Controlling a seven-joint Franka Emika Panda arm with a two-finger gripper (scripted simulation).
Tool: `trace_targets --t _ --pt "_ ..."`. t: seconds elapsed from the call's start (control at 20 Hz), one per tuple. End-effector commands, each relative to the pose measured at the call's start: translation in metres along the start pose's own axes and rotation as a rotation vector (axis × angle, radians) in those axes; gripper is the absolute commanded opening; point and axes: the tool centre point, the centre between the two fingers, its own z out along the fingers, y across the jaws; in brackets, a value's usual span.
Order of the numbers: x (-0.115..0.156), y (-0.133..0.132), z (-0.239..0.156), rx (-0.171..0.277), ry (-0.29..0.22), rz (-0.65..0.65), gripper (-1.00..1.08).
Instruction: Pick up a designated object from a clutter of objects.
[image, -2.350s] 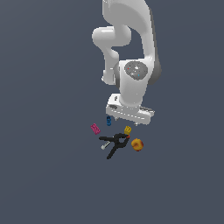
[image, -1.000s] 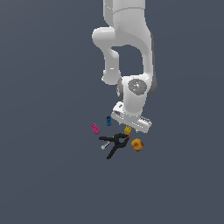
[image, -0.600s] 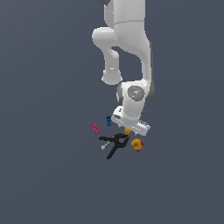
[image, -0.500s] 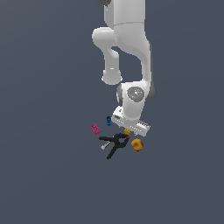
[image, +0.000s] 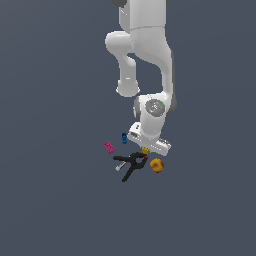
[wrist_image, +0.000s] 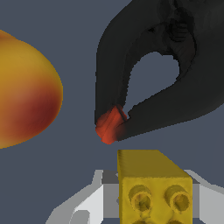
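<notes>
Arm lowered; jaws flank one yellow brick (wrist_image: 154, 183); six items.

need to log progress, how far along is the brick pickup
Done: the arm is down in the clutter, and the gripper straddles the yellow brick, beside the black clamp and the orange ball. In hand: closing; whether the fingers already pinch is unclear. Left: lifting the brick clear.
</notes>
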Motion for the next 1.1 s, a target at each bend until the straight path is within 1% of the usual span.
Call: trace_targets --t 0.0,0.3,0.55,0.8,1.05 --pt "0.000 0.000 0.000 0.000 0.000 0.001 -1.00" --pt "0.000 0.003 -0.005 0.000 0.000 0.000 -1.00" --pt "0.001 0.012 -0.020 0.000 0.000 0.000 -1.00" --pt "0.001 0.027 -0.046 0.000 0.000 0.000 -1.00" --pt "0.002 0.048 -0.082 0.000 0.000 0.000 -1.00"
